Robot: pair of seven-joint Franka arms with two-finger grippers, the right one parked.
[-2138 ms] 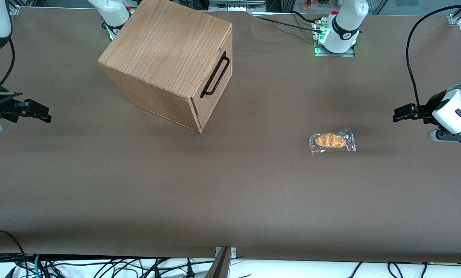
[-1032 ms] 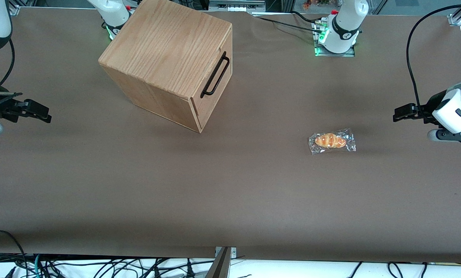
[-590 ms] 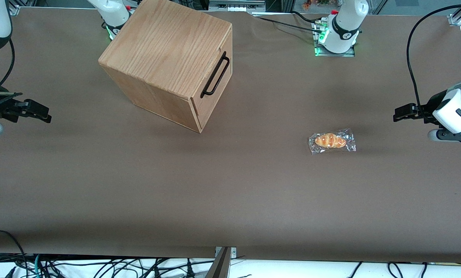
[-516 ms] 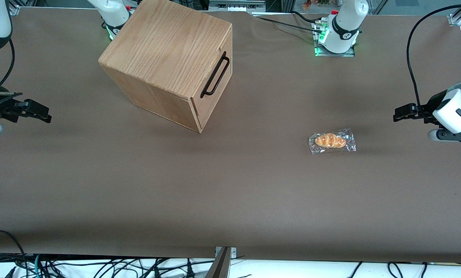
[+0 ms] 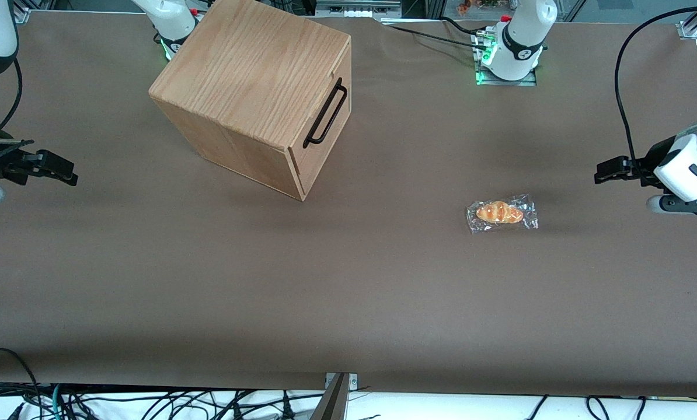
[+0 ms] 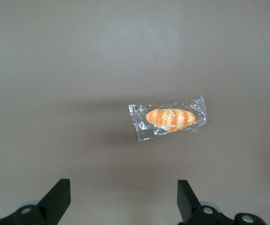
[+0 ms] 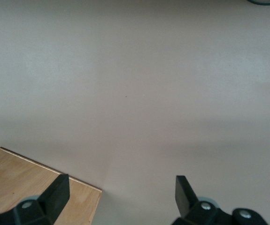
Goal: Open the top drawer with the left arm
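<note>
The pincer (image 5: 602,171) hangs wide open, holding nothing, well apart from the shut top drawer (image 5: 325,131).

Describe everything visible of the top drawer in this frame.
The top drawer is a shallow light oak front on a cube-shaped oak cabinet, standing angled on the brown table. A long black metal bar handle runs along its front. It looks shut, flush with the cabinet. Nothing touches it; the left arm's tool hangs open toward the working arm's end of the table, apart from it.

Grained matt oak top drawer (image 5: 325,137) with black metal handle (image 5: 326,113); matt black gripper (image 5: 608,170) over matt brown table (image 5: 348,280).
</note>
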